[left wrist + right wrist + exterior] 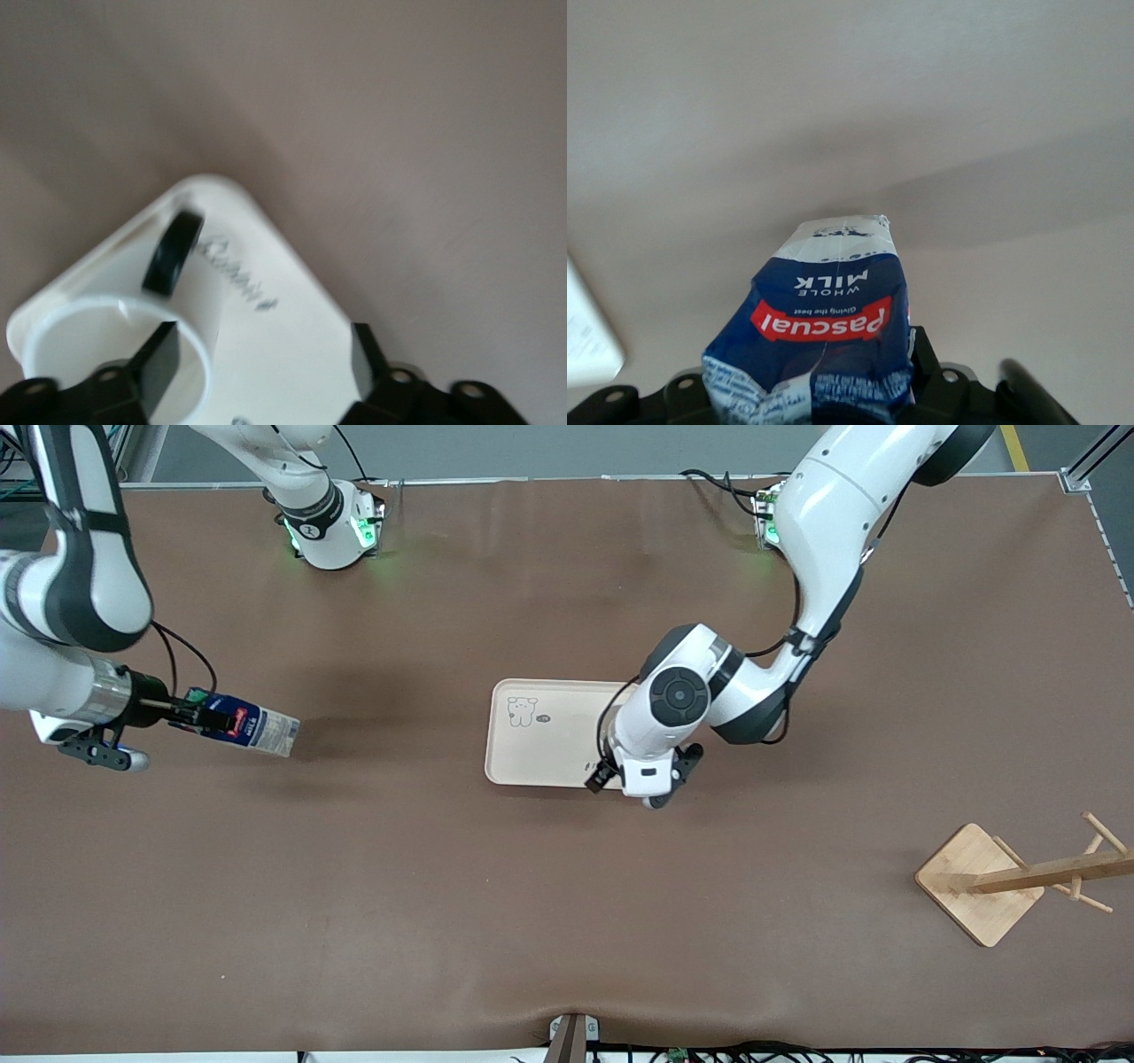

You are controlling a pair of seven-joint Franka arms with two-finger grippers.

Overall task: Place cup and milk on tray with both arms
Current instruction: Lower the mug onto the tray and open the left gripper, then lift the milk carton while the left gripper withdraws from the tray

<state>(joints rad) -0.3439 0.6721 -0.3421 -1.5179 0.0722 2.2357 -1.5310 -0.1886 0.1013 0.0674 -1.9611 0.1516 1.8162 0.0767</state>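
Your left gripper (257, 372) stands wide above the cup (106, 341) on the tray (540, 735); your right gripper (199, 716) holds the milk (252, 726) above the counter (567, 921).

Both of my arms are out over the table.
My left arm folds forward from its base, wrist bent down, left gripper (257, 354) low with its jaws spread wide apart. My right arm reaches in from its end, wrist bent down, right gripper (199, 713) pointing down, jaws clamped on the carton's top.
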